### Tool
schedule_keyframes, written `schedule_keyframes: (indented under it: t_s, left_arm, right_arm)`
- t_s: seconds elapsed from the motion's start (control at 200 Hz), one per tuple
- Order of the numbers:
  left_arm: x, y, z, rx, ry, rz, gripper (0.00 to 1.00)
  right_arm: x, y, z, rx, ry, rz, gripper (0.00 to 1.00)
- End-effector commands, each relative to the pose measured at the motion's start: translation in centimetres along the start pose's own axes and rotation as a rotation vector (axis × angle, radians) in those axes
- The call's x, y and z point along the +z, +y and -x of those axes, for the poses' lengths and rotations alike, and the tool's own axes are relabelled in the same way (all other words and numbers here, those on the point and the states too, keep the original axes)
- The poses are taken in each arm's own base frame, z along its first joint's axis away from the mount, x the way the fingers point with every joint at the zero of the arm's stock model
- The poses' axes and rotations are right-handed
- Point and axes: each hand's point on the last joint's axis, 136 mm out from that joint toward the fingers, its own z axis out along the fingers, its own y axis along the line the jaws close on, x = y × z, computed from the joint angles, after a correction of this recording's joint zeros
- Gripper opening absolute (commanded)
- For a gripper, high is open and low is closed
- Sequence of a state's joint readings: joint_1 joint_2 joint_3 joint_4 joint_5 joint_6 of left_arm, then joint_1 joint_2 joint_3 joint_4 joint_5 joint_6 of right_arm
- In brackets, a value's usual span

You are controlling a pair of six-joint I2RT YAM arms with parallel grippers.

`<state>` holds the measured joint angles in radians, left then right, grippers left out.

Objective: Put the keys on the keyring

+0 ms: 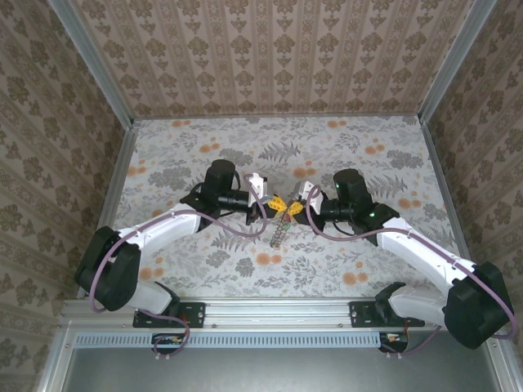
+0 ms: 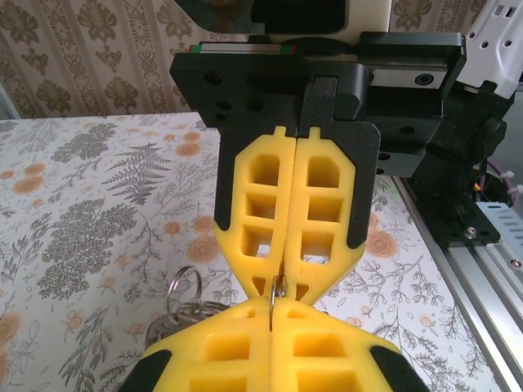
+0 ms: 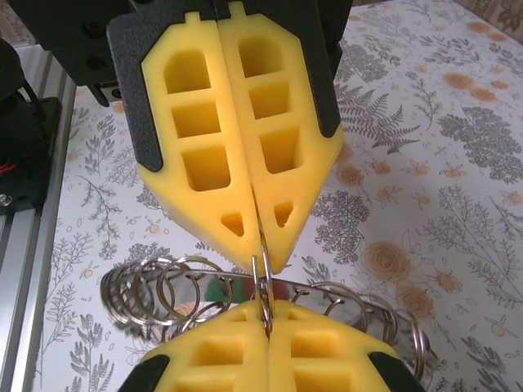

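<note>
My left gripper (image 1: 270, 206) and right gripper (image 1: 299, 209) meet tip to tip over the middle of the table. Both are shut on the keyring (image 3: 264, 282), thin metal loops standing on edge between the yellow fingertips. In the left wrist view my left gripper (image 2: 272, 314) pinches the keyring (image 2: 276, 296) from below, and the right gripper (image 2: 283, 279) pinches it from above. In the right wrist view my right gripper (image 3: 266, 317) is at the bottom and the left gripper (image 3: 266, 255) above. Behind the tips, green (image 3: 209, 287) and red (image 3: 283, 287) patches look like the keys' heads.
A bunch of several metal split rings (image 3: 151, 286) strung along a metal bar hangs under the grippers and dangles towards the table (image 1: 279, 233). The floral table (image 1: 351, 155) is walled by patterned panels. An aluminium rail (image 1: 270, 310) runs along the near edge.
</note>
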<state>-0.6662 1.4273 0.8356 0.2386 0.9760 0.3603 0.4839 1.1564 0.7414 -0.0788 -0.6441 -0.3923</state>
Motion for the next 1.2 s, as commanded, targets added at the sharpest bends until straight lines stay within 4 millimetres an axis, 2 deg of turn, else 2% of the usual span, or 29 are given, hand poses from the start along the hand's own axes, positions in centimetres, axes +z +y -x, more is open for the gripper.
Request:
schedule_keyframes:
  t_s: [0.0, 0.15, 0.235, 0.4, 0.66, 1.025, 1.195]
  left_arm:
    - [-0.1, -1.2, 0.8, 0.027, -0.008, -0.057, 0.00]
    - [-0.1, -1.6, -0.3, 0.024, 0.060, -0.068, 0.00]
    - [-0.1, -1.6, -0.7, 0.024, 0.086, -0.066, 0.13]
    - [0.1, -1.8, -1.6, 0.028, 0.156, -0.079, 0.16]
    - [1.3, -1.2, -1.2, 0.060, 0.188, -0.068, 0.24]
    - [2.0, -0.6, -1.1, 0.125, 0.247, -0.027, 0.24]
    - [2.3, -0.5, -1.4, 0.156, 0.281, -0.018, 0.15]
  right_arm:
    - [-0.7, -0.1, 1.5, -0.009, -0.042, -0.009, 0.00]
    - [-1.1, -0.3, 1.8, -0.013, -0.030, -0.029, 0.00]
    - [-1.2, -0.5, 1.5, -0.015, -0.005, -0.041, 0.00]
    - [-1.1, -0.1, 0.7, -0.012, 0.071, -0.020, 0.00]
    - [-0.8, -0.2, 0.6, -0.015, 0.119, -0.018, 0.00]
    - [-0.4, -0.1, 0.6, -0.023, 0.155, -0.001, 0.00]
    - [-0.2, -0.1, 0.6, -0.020, 0.164, 0.006, 0.00]
